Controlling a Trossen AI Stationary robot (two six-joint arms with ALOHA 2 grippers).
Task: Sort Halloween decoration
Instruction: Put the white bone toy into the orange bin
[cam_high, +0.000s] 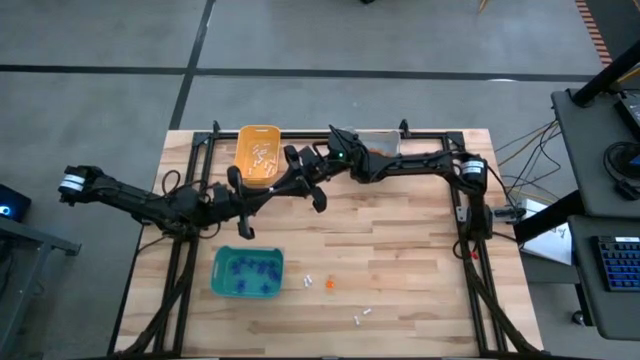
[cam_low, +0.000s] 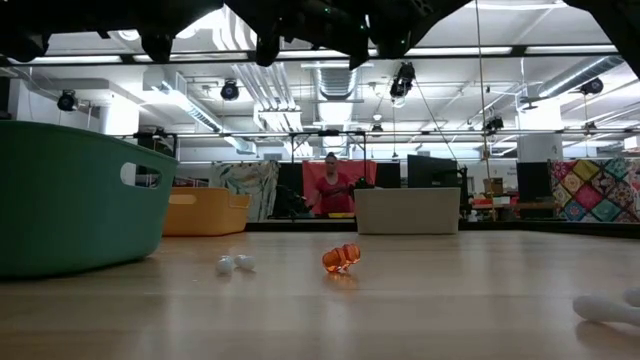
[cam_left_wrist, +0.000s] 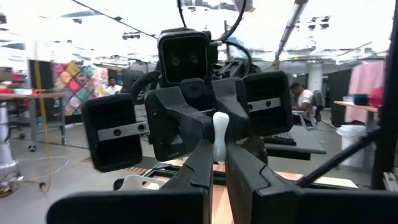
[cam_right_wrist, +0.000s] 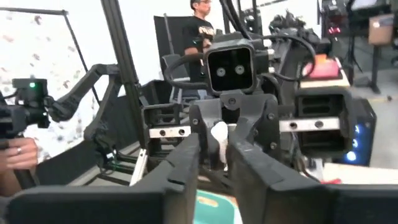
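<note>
Closest to the left wrist camera, the left gripper (cam_left_wrist: 217, 152) has its jaws pinched shut on a small white trinket (cam_left_wrist: 221, 129), which stands up pale and narrow between the two dark fingertips. Facing it nose to nose is the right gripper (cam_right_wrist: 214, 149), with the same white piece sitting in the gap ahead of it. Whether the right jaws grip the piece or stand clear of it I cannot tell from these angles.

This looks like a mid-air pass between the arms, held high above the wooden table (cam_high: 400, 260) near the orange-yellow bin (cam_high: 258, 150). To do it well, only one gripper should bear the piece at the end. The left pinch must be firm and centred on the trinket before the right lets go fully. The right arm should then back straight away along its own line, so that nothing is dragged sideways. A piece this slim could twist or flick out if either arm moves too soon.

White pieces appear to lie in the orange-yellow bin, so it is probably where this one belongs. The teal bin (cam_high: 216, 272) holds the blue trinkets (cam_high: 250, 270). Loose on the table just beside the teal bin are a glossy orange trinket (cam_low: 341, 258) and two small white ones (cam_low: 235, 264). More white ones (cam_high: 362, 316) lie apart from those, towards the table's front edge.
</note>
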